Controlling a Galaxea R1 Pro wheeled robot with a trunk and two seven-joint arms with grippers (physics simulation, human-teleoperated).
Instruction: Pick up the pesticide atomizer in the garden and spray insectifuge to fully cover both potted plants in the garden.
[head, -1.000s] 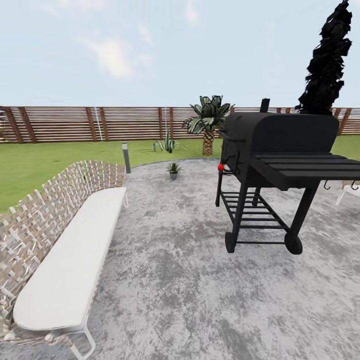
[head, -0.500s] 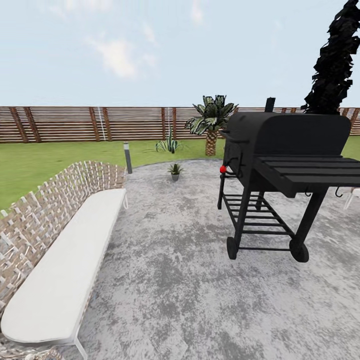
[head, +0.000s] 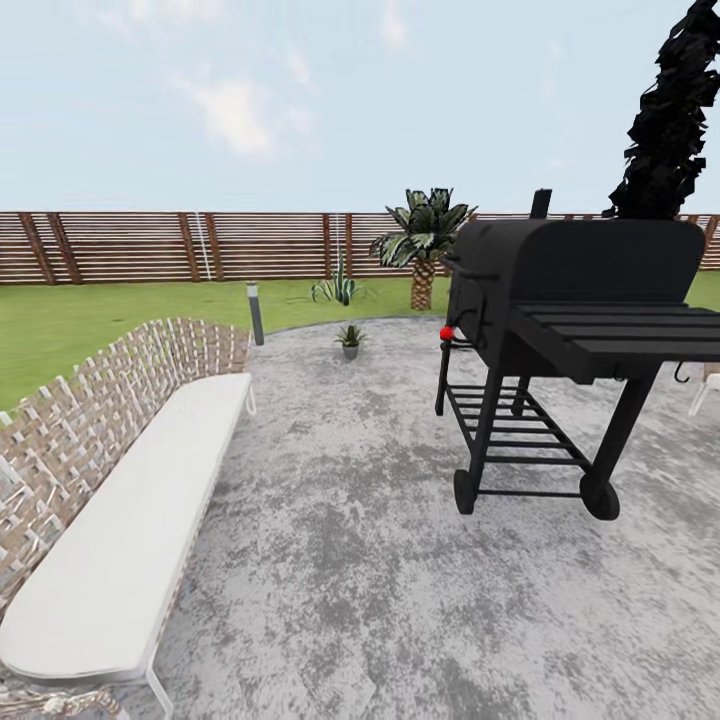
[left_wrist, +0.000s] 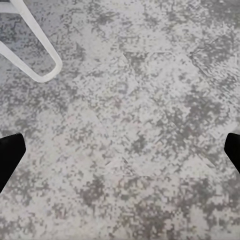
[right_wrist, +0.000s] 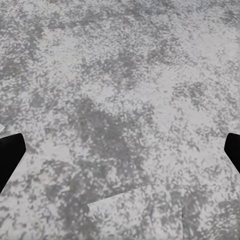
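On the left, a woven bench (head: 110, 480) with a white cushion edges the grey patio (head: 340, 560). Mid-distance, one small potted plant (head: 349, 339) stands at the patio's far rim — lawn (head: 120, 315) and fence (head: 150, 247) behind. Rightward stands a black grill (head: 570, 330). Both arms' jaws are spread wide, holding nothing.

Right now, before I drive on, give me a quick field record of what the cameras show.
setting: grey mottled patio, lawn, slatted fence
left side: woven bench with white cushion
right side: black barbecue grill on wheels
ahead: small potted plant at patio edge, palm behind
left gripper: open, over bare paving
right gripper: open, over bare paving
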